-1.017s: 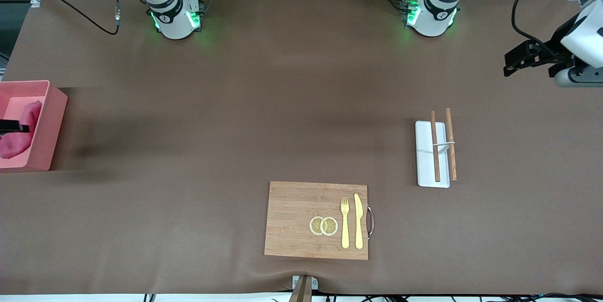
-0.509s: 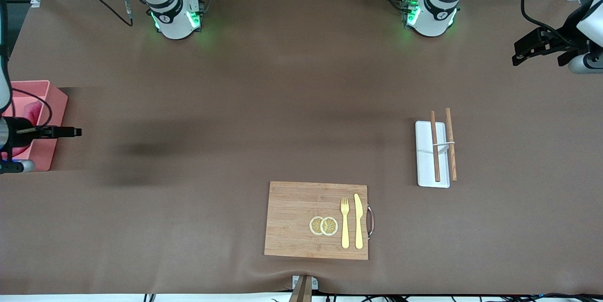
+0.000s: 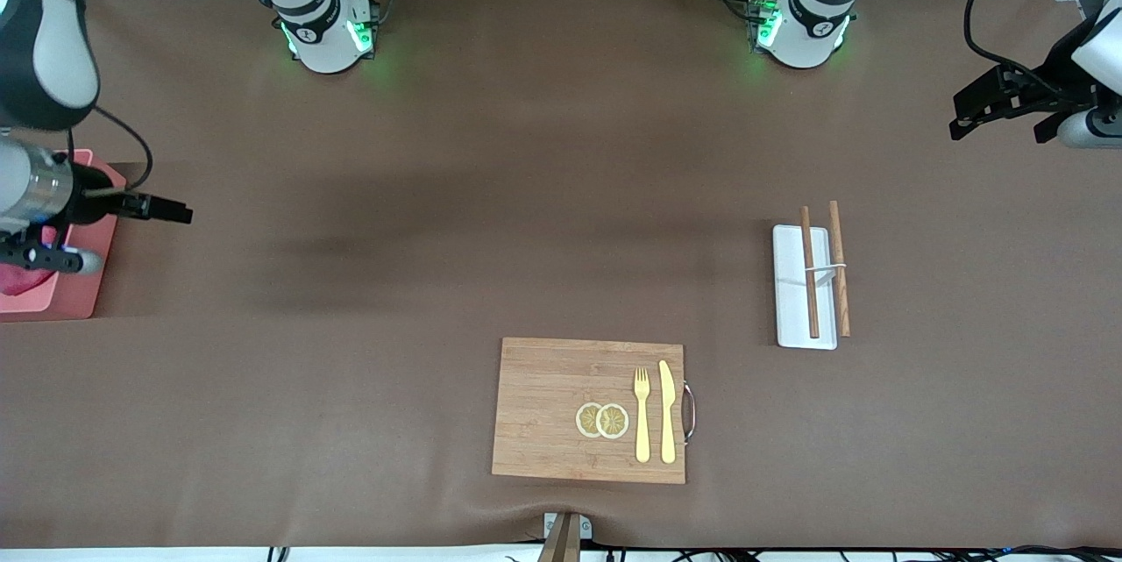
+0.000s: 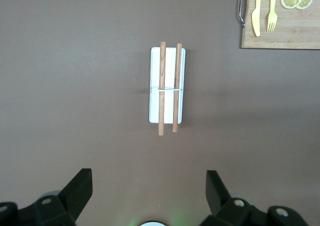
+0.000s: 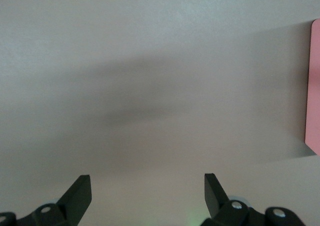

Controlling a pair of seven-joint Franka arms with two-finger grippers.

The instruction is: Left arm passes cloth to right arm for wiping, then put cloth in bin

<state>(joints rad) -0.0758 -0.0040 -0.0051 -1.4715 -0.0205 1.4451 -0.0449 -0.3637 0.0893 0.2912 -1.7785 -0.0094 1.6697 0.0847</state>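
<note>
The pink bin (image 3: 77, 290) stands at the right arm's end of the table, and one wall of it shows in the right wrist view (image 5: 314, 85). A bit of the crimson cloth (image 3: 19, 280) shows inside it, mostly hidden by the right arm. My right gripper (image 3: 166, 211) is open and empty, up in the air over the bare table just beside the bin. My left gripper (image 3: 986, 102) is open and empty, up over the table at the left arm's end. Both wrist views show spread, empty fingers (image 4: 80, 188) (image 5: 82, 191).
A white tray (image 3: 802, 286) with two wooden sticks across it lies toward the left arm's end; it also shows in the left wrist view (image 4: 167, 85). A wooden cutting board (image 3: 561, 409) with lemon slices, a fork and a knife lies near the front edge.
My right gripper has left the cloth in the bin, risen and moved out over the table toward the middle. My left gripper has drawn back slightly toward its end.
</note>
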